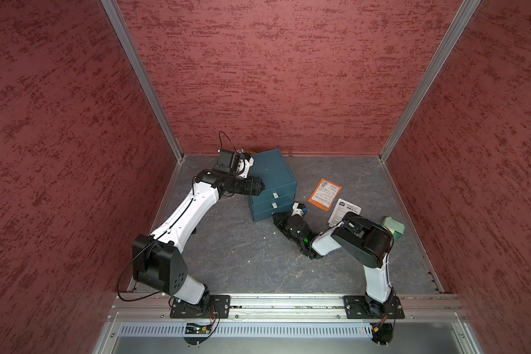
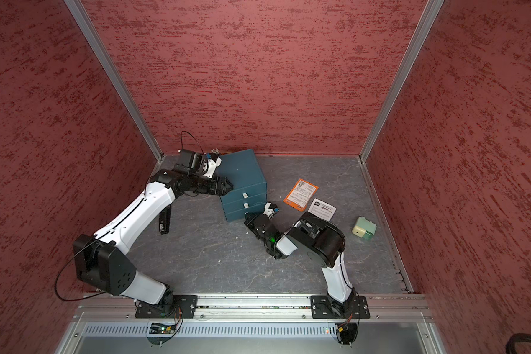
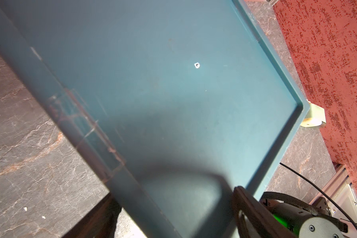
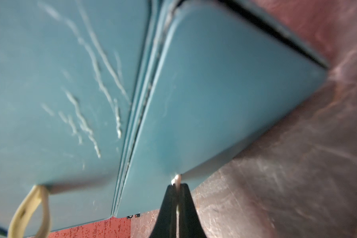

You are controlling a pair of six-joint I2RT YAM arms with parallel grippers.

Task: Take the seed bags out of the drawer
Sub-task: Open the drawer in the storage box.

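1. A grey, veined tabletop (image 1: 242, 263) is enclosed on three sides by red textured walls (image 1: 273, 76), with metal posts at the rear corners.
2. A blue cabinet (image 1: 273, 168) is set close to the rear wall, left of centre. Its three drawer fronts are seen shut in both top views.
3. The left gripper (image 1: 257, 186) is held wide open against the cabinet's upper left edge.
4. The right gripper (image 4: 176, 186) is closed tight on the small white pull tab (image 4: 176, 178) of the bottom drawer (image 4: 225, 92), low at the cabinet's front.
5. An orange packet (image 1: 325, 194) is laid flat on the tabletop to the right of the cabinet, apart from it. A white packet (image 1: 345, 210) is placed just beside it, its near edge hidden under the right arm.
6. A pale green block (image 1: 394, 228) is set near the right wall.
7. A broad bare stretch of tabletop is left in front of the cabinet, between the two arms.
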